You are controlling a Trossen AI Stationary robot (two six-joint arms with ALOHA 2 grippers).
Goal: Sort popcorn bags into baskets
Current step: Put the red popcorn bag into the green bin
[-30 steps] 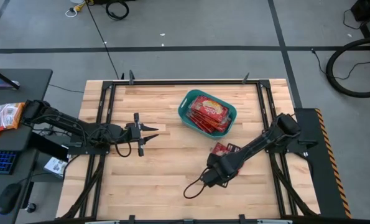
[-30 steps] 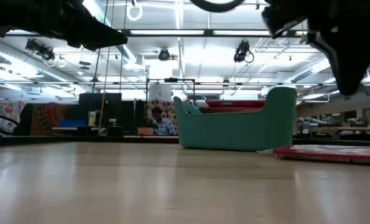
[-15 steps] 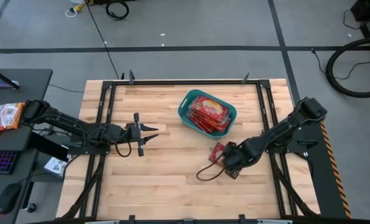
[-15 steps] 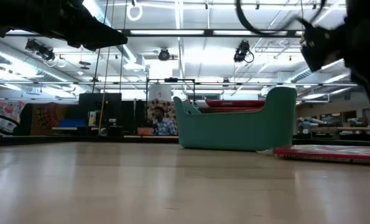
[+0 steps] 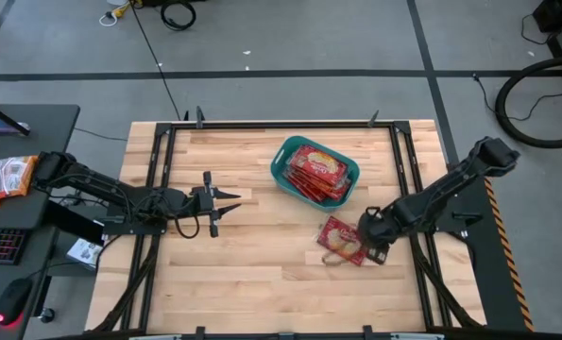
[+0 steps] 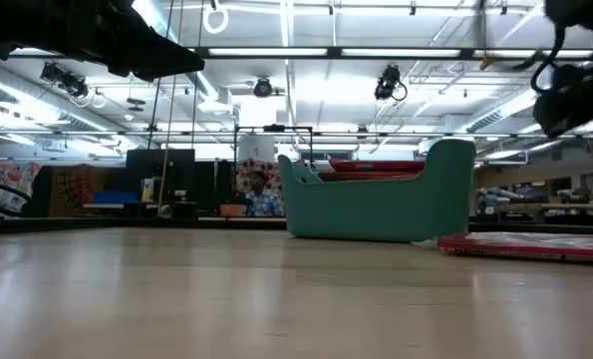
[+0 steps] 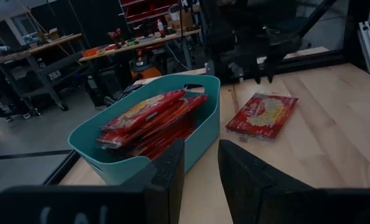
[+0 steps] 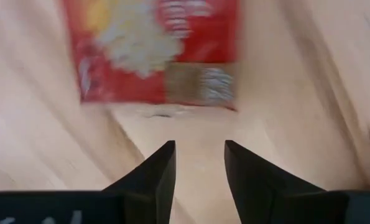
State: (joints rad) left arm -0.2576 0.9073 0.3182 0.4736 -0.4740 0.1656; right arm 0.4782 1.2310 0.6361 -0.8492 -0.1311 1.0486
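The teal basket (image 5: 282, 162) stands right of the table's middle toward the far edge, with several red popcorn bags (image 5: 315, 174) stacked in it; it also shows in the left wrist view (image 7: 200, 118) and the low view (image 6: 376, 204). One more popcorn bag (image 5: 342, 240) lies flat on the wood nearer than the basket (image 8: 153, 50) (image 7: 262, 115). My right gripper (image 5: 377, 251) hovers open just right of this bag, touching nothing (image 8: 198, 158). My left gripper (image 5: 231, 202) hangs open over the table's left half, pointing at the basket (image 7: 200, 165).
Black frame rails (image 5: 405, 179) run along the table's left, right and far sides. Bare wood (image 5: 233, 274) spreads over the near half. A side desk (image 5: 16, 179) with packets and a keyboard stands left of the table.
My right gripper has swung from the near middle of the table toward the right edge, passing over the loose bag, which now shows whole on the wood. My left arm has kept still.
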